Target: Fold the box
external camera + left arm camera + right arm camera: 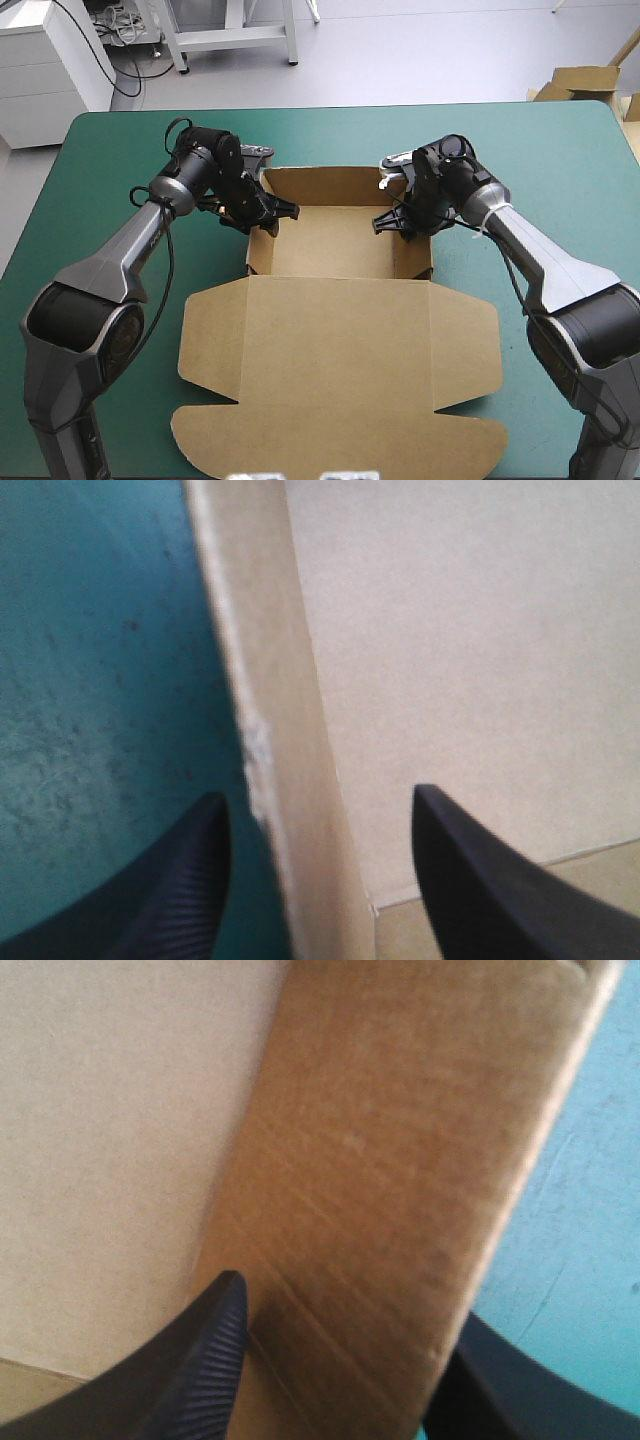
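At the high view's centre, the brown cardboard box stands as an open tray, lid flat below. The left gripper and right gripper each straddle a side wall, black fingers parted.

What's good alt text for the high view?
A brown box sits half-formed on a teal-green table: an open tray at the far end, its lid lying flat toward the near edge. The left gripper is at the tray's left wall and the right gripper at its right wall.
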